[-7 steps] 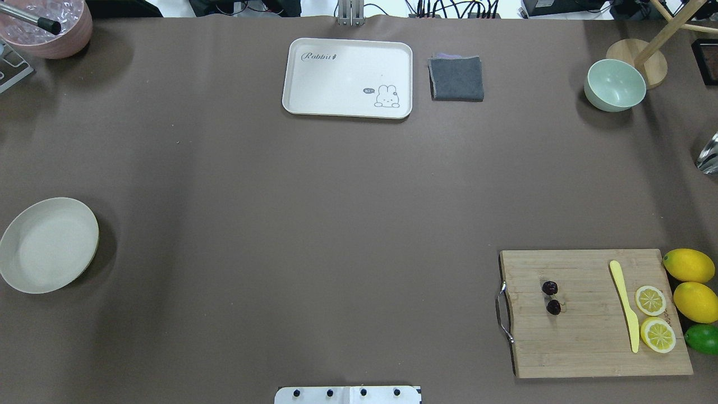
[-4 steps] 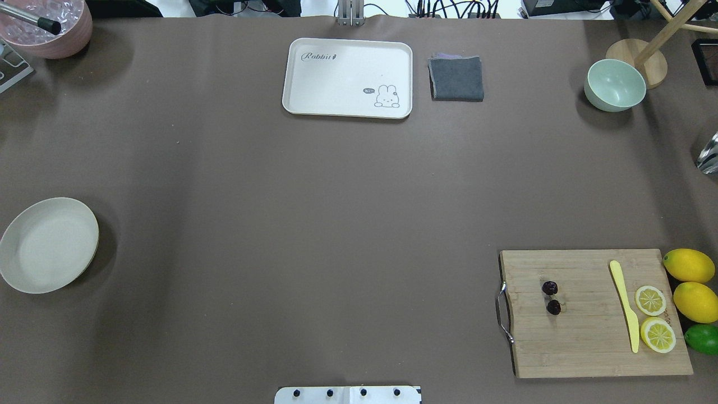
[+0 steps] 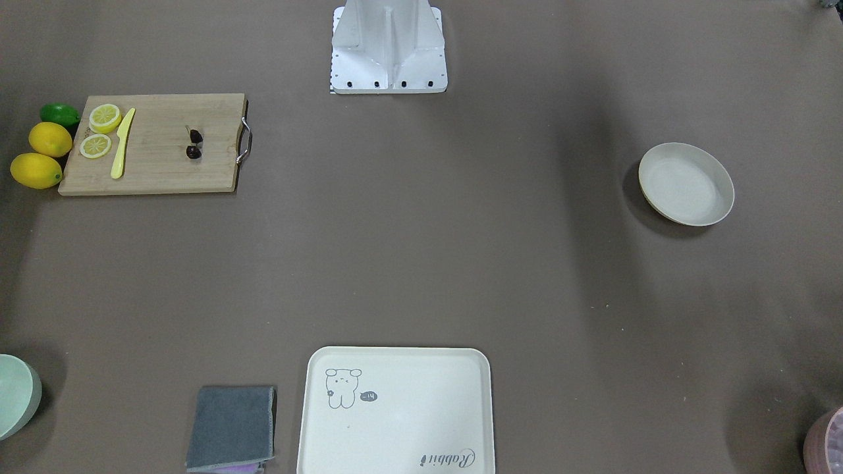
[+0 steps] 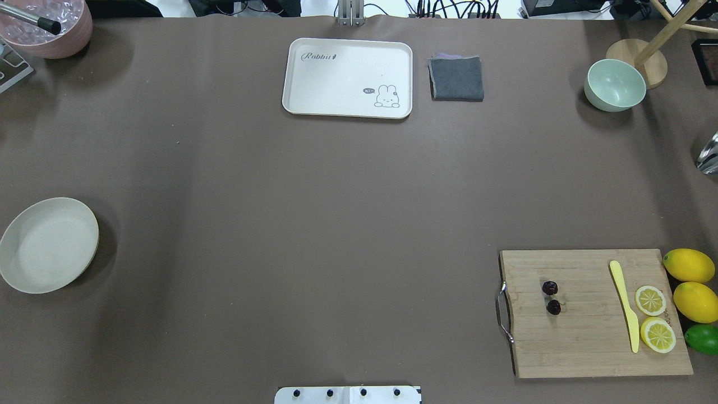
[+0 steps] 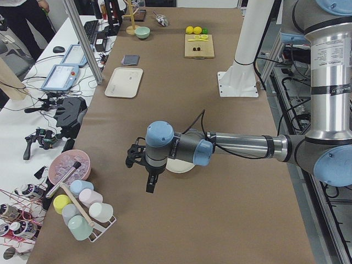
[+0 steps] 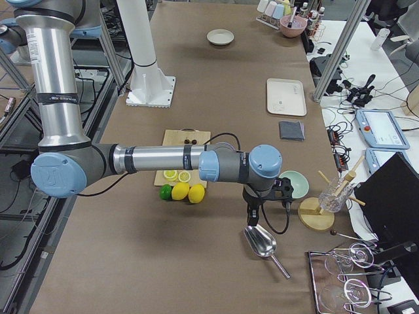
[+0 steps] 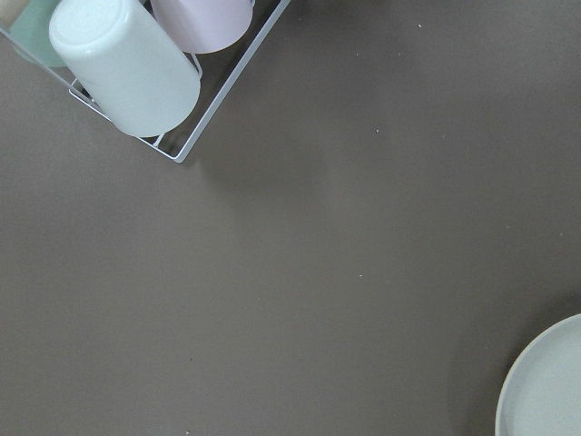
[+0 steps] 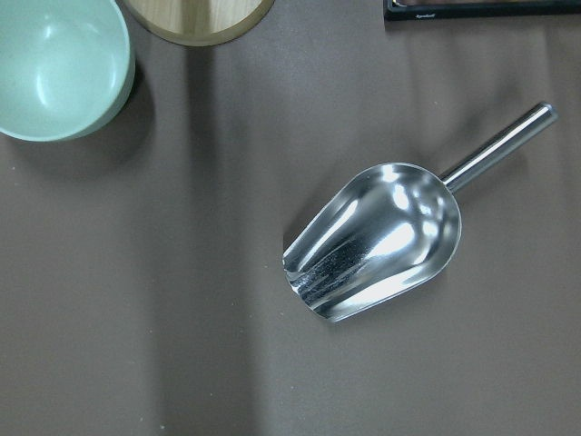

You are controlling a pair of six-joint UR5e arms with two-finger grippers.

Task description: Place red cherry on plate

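Note:
The red cherry (image 4: 551, 297), a dark glossy pair, lies on the wooden cutting board (image 4: 589, 342) at the near right; it also shows in the front view (image 3: 193, 144). Far off at the left edge sits the round cream plate (image 4: 47, 245), holding nothing (image 3: 686, 184). Only the side views show the grippers. My left gripper (image 5: 149, 184) hangs beside the plate, high over the table. Over a metal scoop at the right end hangs my right gripper (image 6: 251, 216). Whether either is open or shut, I cannot tell.
On the board lie a yellow knife (image 4: 624, 306) and two lemon slices (image 4: 650, 300), with lemons (image 4: 689, 265) and a lime beside it. A cream tray (image 4: 348, 77), grey cloth (image 4: 456, 78) and green bowl (image 4: 615, 84) line the far edge. A cup rack (image 7: 127, 64) stands near the plate.

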